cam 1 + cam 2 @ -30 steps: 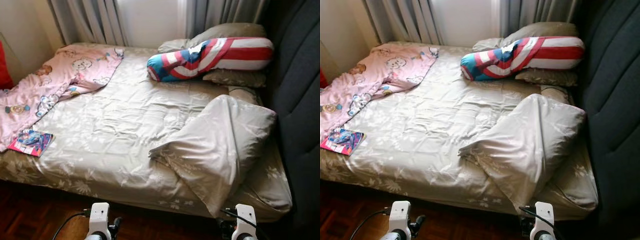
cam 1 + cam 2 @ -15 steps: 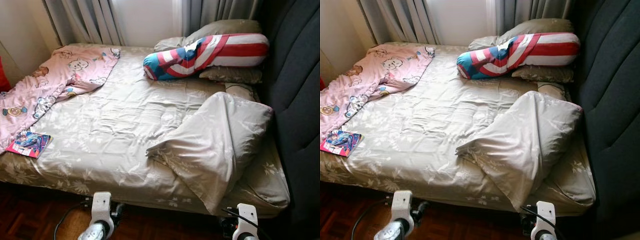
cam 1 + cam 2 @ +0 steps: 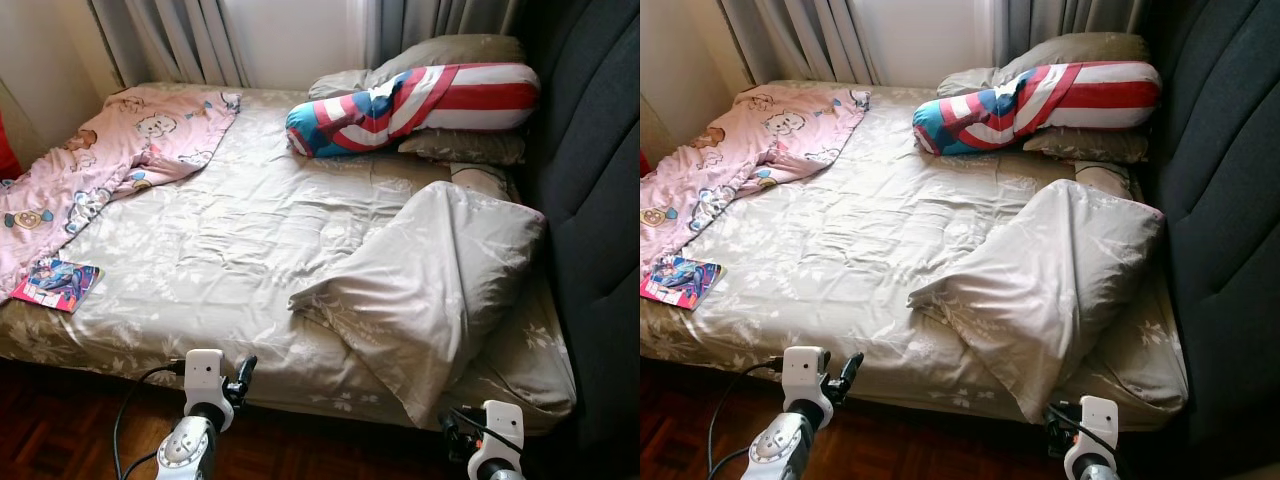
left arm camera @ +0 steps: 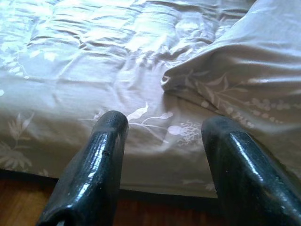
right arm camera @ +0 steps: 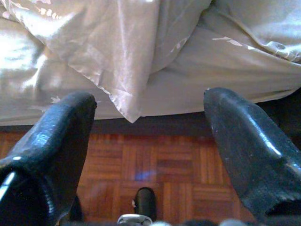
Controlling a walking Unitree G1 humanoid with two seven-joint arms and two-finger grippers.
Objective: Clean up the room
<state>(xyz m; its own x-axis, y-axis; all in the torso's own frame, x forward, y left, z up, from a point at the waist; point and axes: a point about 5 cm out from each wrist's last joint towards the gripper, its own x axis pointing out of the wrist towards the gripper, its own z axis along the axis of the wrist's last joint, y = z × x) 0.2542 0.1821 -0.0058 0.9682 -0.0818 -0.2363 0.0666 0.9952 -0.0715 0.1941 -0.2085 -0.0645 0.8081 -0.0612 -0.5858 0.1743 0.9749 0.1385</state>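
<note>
Two claws spread, empty: left claw point(image 4: 162, 155) near bed point(image 3: 200, 260) edge, right claw point(image 5: 148, 136) below folded duvet point(image 3: 430, 290) corner. Duvet bunched, pink blanket point(image 3: 90, 180) crumpled, book point(image 3: 55, 283) lying out; tidying seems barely begun.

A home bedroom — a wide bed in beige leaf-print sheets point(image 3: 250, 250), stacked pillows point(image 3: 450, 55), grey window curtains point(image 3: 170, 40).

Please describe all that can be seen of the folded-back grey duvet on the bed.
The duvet is grey-beige, with a slight sheen and a faint leaf print. It looks soft and padded. One part is folded back over itself on the bed's right side, beside the dark headboard. Its lowest corner hangs over the mattress edge, above the wooden floor. No tool touches it.
</note>
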